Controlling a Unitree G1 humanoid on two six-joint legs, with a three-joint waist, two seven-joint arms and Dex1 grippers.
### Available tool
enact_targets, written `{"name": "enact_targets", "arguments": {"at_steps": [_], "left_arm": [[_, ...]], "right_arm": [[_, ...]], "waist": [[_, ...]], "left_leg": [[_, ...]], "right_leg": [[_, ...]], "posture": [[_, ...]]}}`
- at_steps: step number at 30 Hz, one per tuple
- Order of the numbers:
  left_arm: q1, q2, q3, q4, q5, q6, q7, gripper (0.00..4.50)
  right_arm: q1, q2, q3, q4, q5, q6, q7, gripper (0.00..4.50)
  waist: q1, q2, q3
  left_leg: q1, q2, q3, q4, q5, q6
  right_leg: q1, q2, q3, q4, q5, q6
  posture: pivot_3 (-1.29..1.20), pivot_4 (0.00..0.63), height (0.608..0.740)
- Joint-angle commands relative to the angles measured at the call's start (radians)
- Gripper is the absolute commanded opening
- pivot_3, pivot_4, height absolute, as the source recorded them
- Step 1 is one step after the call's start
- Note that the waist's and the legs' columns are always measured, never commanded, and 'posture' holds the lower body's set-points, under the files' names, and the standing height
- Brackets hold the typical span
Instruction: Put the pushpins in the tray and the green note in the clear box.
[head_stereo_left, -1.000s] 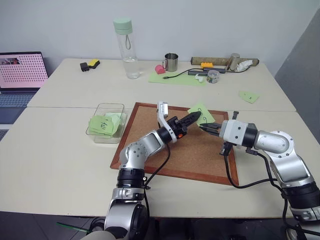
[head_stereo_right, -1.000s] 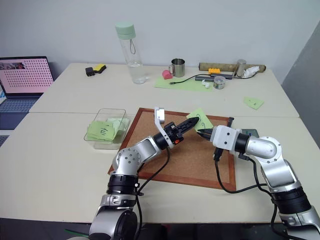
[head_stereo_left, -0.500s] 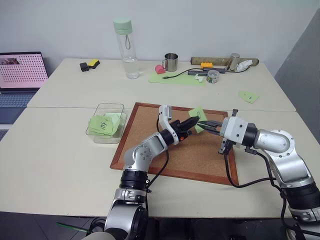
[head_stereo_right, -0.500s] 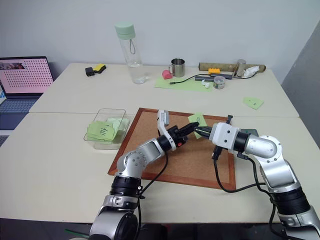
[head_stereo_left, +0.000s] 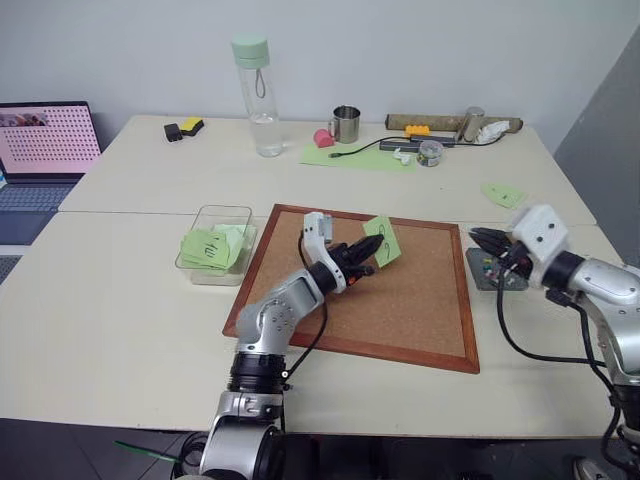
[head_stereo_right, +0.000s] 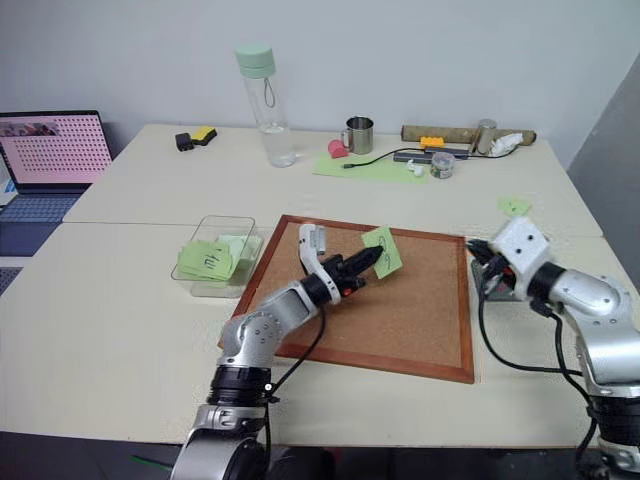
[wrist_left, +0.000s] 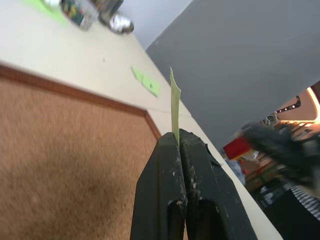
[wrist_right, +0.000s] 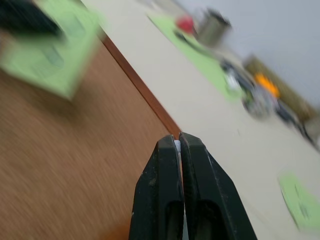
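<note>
The green note (head_stereo_left: 383, 240) stands on edge above the cork board (head_stereo_left: 400, 305), and my left gripper (head_stereo_left: 364, 252) is shut on its lower edge; the left wrist view shows the note (wrist_left: 174, 107) clamped between the fingertips. My right gripper (head_stereo_left: 478, 237) hovers shut over the far edge of the dark grey tray (head_stereo_left: 475, 279), right of the board. A small pale sliver, apparently a pushpin (wrist_right: 176, 144), is pinched between its tips. Red and green specks of pushpins (head_stereo_left: 487, 266) lie in the tray. The clear box (head_stereo_left: 222, 209) sits left of the board with several green notes inside.
At the back stand a water bottle (head_stereo_left: 256, 95), a metal cup (head_stereo_left: 345, 123), a large green sheet (head_stereo_left: 355, 157) and clutter. A laptop (head_stereo_left: 45, 145) is at far left. Another green note (head_stereo_left: 503, 193) lies on the table at right.
My right gripper swung right, from the note on the board to above the tray. My left gripper shut on the note and drew it slightly left, still above the board.
</note>
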Motion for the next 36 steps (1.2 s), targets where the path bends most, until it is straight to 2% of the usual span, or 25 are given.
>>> {"name": "enact_targets", "arguments": {"at_steps": [1, 4, 5, 6, 12, 17, 19, 22, 27, 32, 36], "left_arm": [[0.015, 0.019, -0.024, -0.093, -0.023, 0.025, -0.013, 0.04], [0.032, 0.036, -0.043, -0.133, -0.023, 0.039, -0.017, 0.04], [0.036, 0.041, -0.05, -0.143, -0.022, 0.042, -0.019, 0.0], [0.041, 0.043, -0.056, -0.153, -0.022, 0.044, -0.019, 0.0], [0.056, 0.055, -0.083, -0.199, -0.023, 0.045, -0.02, 0.0], [0.063, 0.087, -0.075, -0.25, -0.014, 0.033, -0.003, 0.0], [0.071, 0.113, -0.045, -0.295, -0.011, 0.031, 0.028, 0.0], [0.088, 0.178, -0.009, -0.367, 0.025, 0.021, 0.071, 0.0], [0.152, 0.341, 0.081, -0.452, 0.12, -0.004, 0.139, 0.0], [0.169, 0.455, 0.169, -0.458, 0.226, -0.043, 0.218, 0.0], [0.172, 0.505, 0.207, -0.379, 0.294, -0.052, 0.268, 0.0]], "right_arm": [[-0.002, -0.015, -0.018, 0.071, -0.02, 0.005, -0.024, 0.0], [-0.02, -0.002, -0.009, 0.161, -0.034, 0.006, -0.045, 0.0], [-0.026, 0.001, -0.004, 0.181, -0.038, 0.005, -0.049, 0.45], [-0.03, 0.003, -0.001, 0.198, -0.04, 0.004, -0.05, 0.54], [-0.048, 0.0, 0.0, 0.244, -0.042, -0.004, -0.053, 1.86], [-0.047, -0.021, -0.022, 0.176, -0.012, 0.003, -0.023, 3.0], [-0.035, -0.047, -0.023, 0.118, 0.018, -0.013, 0.041, 3.42], [-0.027, -0.085, -0.021, 0.024, 0.08, -0.036, 0.153, 3.42], [-0.115, -0.123, -0.022, -0.149, 0.254, 0.079, 0.27, 3.42], [-0.235, -0.113, 0.0, -0.221, 0.391, 0.212, 0.301, 3.42], [-0.296, -0.093, 0.031, -0.253, 0.457, 0.28, 0.3, 3.42]], "waist": [[0.0, 0.0, 0.0], [0.0, 0.0, 0.0], [-0.001, 0.0, 0.0], [0.0, 0.0, 0.0], [-0.001, 0.0, 0.0], [-0.003, 0.001, 0.0], [-0.004, 0.001, 0.0], [-0.007, 0.001, 0.001], [-0.015, 0.002, 0.002], [-0.008, 0.001, 0.003], [0.006, 0.001, 0.003]], "left_leg": [[0.0, 0.0, 0.0, 0.0, 0.0, 0.0], [0.0, 0.0, 0.0, 0.0, 0.0, 0.0], [0.0, 0.0, 0.0, 0.0, 0.0, 0.0], [0.0, 0.0, 0.0, 0.0, 0.0, 0.0], [0.0, 0.0, 0.0, 0.0, 0.0, 0.0], [0.0, 0.0, 0.0, 0.0, 0.0, 0.0], [0.0, 0.0, 0.0, 0.0, 0.0, 0.0], [0.0, 0.0, 0.0, 0.0, 0.0, 0.0], [0.001, 0.0, 0.0, -0.001, 0.0, 0.0], [0.0, 0.0, -0.002, 0.0, -0.002, 0.003], [-0.002, 0.0, -0.003, 0.0, -0.002, 0.003]], "right_leg": [[0.0, 0.0, 0.0, 0.0, 0.0, 0.0], [0.0, 0.0, 0.0, 0.0, 0.0, 0.0], [0.0, 0.0, 0.0, 0.0, 0.0, 0.0], [0.0, 0.0, 0.0, 0.0, 0.0, 0.0], [0.0, 0.0, 0.0, 0.0, 0.0, 0.0], [0.0, 0.0, 0.0, 0.0, 0.0, 0.0], [0.0, 0.0, 0.0, 0.0, 0.0, 0.0], [0.0, 0.0, 0.0, 0.0, 0.0, 0.0], [0.001, 0.001, 0.0, 0.0, 0.0, 0.0], [0.001, 0.0, -0.001, -0.001, 0.0, 0.0], [0.0, 0.0, -0.002, -0.003, 0.0, 0.0]], "posture": [[0.0, 0.15, 0.74], [0.0, 0.15, 0.74], [0.0, 0.15, 0.74], [0.0, 0.15, 0.74], [0.0, 0.15, 0.74], [0.0, 0.15, 0.74], [0.0, 0.15, 0.74], [0.0, 0.15, 0.74], [0.0, 0.15, 0.74], [0.0, 0.15, 0.74], [0.0, 0.15, 0.74]]}}
